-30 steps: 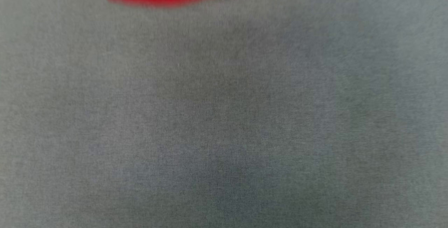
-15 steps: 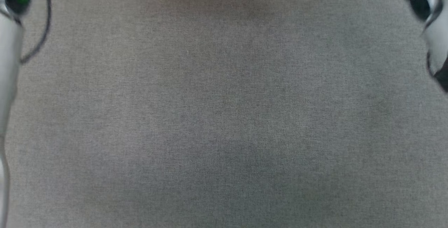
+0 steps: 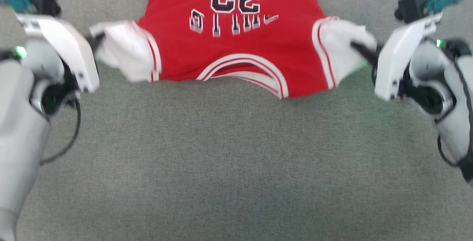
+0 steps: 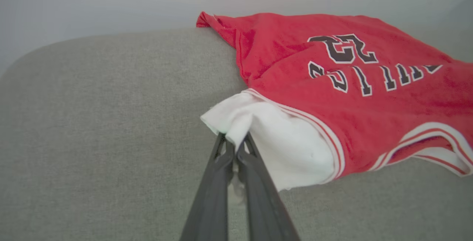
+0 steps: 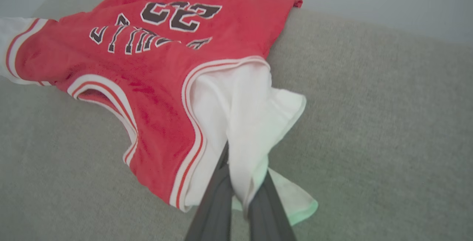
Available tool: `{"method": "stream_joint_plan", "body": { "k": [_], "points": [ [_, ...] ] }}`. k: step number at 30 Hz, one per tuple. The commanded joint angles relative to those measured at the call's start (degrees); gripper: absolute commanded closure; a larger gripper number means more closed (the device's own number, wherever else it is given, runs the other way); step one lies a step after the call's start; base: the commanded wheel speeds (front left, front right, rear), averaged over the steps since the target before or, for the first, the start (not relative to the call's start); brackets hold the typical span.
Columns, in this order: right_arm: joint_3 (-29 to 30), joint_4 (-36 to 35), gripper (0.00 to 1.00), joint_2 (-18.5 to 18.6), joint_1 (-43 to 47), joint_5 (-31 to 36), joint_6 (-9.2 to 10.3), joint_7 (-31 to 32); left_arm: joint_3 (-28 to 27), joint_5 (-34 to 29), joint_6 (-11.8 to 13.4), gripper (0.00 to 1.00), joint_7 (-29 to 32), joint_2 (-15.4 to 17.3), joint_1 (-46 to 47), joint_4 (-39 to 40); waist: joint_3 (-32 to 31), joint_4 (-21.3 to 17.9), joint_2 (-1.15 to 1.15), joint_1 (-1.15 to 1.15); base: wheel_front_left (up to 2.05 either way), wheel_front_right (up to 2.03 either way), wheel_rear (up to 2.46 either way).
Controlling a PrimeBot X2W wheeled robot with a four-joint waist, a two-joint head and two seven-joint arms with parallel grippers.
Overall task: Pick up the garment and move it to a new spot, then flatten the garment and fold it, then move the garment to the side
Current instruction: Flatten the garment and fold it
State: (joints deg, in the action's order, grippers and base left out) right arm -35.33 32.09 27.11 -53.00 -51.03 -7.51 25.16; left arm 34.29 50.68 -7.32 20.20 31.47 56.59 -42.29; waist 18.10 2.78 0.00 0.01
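The garment, a red jersey with black lettering, the number 23 and white sleeves, lies stretched across the grey fabric surface at the top of the head view, neckline towards me. My left gripper is shut on the left white sleeve, and my right gripper is shut on the right white sleeve. In the left wrist view, the gripper pinches a bunched fold of sleeve on the garment. In the right wrist view, white cloth of the garment drapes over and hides the tips of the gripper.
The grey surface's far edge curves round beyond the garment, with a pale wall behind it. The garment's hem hangs at that far edge. A black cable loops beside my left forearm.
One second ago a red strip showed at the top of the head view. Now the garment's front and both arms are well inside it; the camera may have shifted.
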Motion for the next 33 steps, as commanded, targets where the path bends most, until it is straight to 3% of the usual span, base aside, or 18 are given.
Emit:
{"method": "stream_joint_plan", "body": {
  "k": [1,3,9,19,23,28,33],
  "points": [
    [-0.09,-1.02,1.00,0.62,2.28,-0.98,0.04,1.27,0.02,1.03,0.42,1.00,0.79,0.51,-2.22,0.92,-1.12,-0.01,0.00,-0.01,0.00,0.00,0.00],
    [0.11,-2.83,1.00,1.78,5.18,-2.52,0.04,3.47,0.27,1.79,0.83,1.00,2.58,1.65,-5.68,3.14,-2.10,-0.08,0.00,-0.01,0.00,0.00,0.00],
    [2.46,-8.97,1.00,4.82,13.94,-6.62,0.04,9.82,-0.50,5.64,5.46,1.00,7.13,5.95,-17.32,14.63,-4.60,-0.01,0.00,-0.01,0.00,0.00,0.00],
    [8.82,-20.21,1.00,8.75,28.67,-8.41,0.04,20.11,-2.77,11.07,19.38,1.00,11.53,14.65,-38.13,40.76,-6.76,0.35,0.00,-0.01,0.00,0.00,0.00],
    [12.63,-24.54,1.00,8.95,35.55,-7.69,0.04,24.18,-3.62,12.26,23.66,1.00,12.07,17.72,-44.71,47.93,-6.53,0.78,0.00,-0.01,0.00,0.00,0.00],
    [17.86,-29.91,1.00,6.67,44.78,-4.14,0.03,27.76,-3.72,13.83,26.49,1.00,11.62,18.98,-50.58,51.70,-5.84,1.56,0.00,-0.01,0.00,0.00,0.00],
    [21.20,-33.09,1.00,2.42,50.95,2.50,0.04,27.87,-3.49,13.69,26.44,1.00,9.36,17.83,-52.96,50.90,-4.73,2.09,0.00,-0.01,0.00,0.00,0.00]
  ]
}}
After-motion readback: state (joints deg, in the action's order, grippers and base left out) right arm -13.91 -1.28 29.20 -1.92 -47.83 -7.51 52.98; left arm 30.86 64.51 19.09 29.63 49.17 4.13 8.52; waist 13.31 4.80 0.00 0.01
